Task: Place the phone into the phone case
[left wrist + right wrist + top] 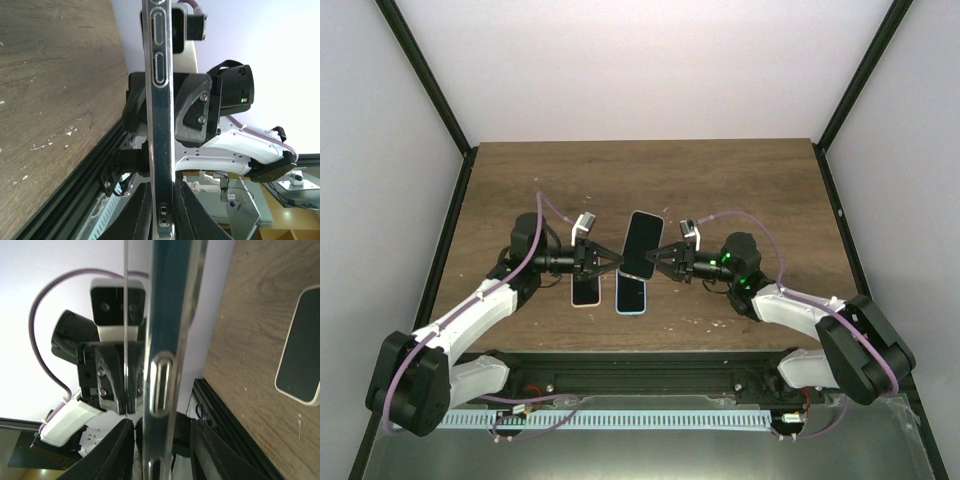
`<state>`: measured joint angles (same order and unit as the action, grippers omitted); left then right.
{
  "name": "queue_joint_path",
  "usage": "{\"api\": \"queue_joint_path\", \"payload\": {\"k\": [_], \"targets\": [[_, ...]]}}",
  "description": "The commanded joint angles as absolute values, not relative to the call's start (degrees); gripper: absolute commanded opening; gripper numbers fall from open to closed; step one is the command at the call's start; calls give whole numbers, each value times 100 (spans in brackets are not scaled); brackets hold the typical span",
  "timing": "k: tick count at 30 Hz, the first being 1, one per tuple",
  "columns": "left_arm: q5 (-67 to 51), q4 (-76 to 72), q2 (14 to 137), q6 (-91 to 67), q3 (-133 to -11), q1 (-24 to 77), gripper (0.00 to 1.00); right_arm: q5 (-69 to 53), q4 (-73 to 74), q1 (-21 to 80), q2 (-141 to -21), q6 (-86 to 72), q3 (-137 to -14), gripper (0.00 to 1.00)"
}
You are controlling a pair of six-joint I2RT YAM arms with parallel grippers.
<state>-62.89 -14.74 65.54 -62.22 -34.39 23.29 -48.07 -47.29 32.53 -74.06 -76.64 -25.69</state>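
Phone (640, 235) hangs level above the bench (740, 180), just beside a white-rimmed black slab (300, 347). The left gripper (164, 200) pinches its faces, and the right gripper (162, 440) stands slightly spread around it. A clear lip (125, 315) along its frame may be the case. Pressing squarely along each edge should seat it, and the bench offers room beyond the slab.
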Motion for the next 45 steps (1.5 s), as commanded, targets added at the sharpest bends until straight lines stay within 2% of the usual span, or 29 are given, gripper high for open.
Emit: {"api": "queue_joint_path", "payload": {"k": [1,6,12,18,24,26,35,37,38,39,45], "targets": [[-6209,-1961,6565,-6123,-3507,2347,7,-4931,-4362,3374,-7208,-7488,-2661,32],[-6071,-1966,6595,-6021,-3464,2347,6,-4874,-4848,3378,-7188,-7698,-2432,20],[-6021,-1967,6687,-5956,-3372,2354,6,-5030,-5913,3403,-7490,-8311,-2242,18],[-5941,-1792,6688,-5760,-3323,2355,6,-4885,-5713,3453,-7515,-8224,-2259,7],[-5975,-1626,6666,-5602,-3368,2355,10,-4834,-4975,3447,-7315,-7697,-2420,7],[-5973,-1480,6627,-5493,-3419,2355,17,-4802,-4510,3444,-7227,-7396,-2510,8],[-5493,46,6337,-4504,-3854,2305,60,-4694,-2729,3209,-6891,-6212,-2816,8],[-5312,417,6238,-4253,-3940,2301,78,-4722,-2062,3017,-6843,-5776,-2851,8],[-5174,742,6186,-4080,-4010,2302,93,-4746,-1734,2915,-6836,-5586,-2868,8],[-5017,1029,6136,-3891,-4083,2303,99,-4764,-1445,2811,-6835,-5404,-2873,8],[-3864,2269,5872,-3116,-4410,2294,100,-4266,-27,2588,-6938,-4639,-2892,8]]}}
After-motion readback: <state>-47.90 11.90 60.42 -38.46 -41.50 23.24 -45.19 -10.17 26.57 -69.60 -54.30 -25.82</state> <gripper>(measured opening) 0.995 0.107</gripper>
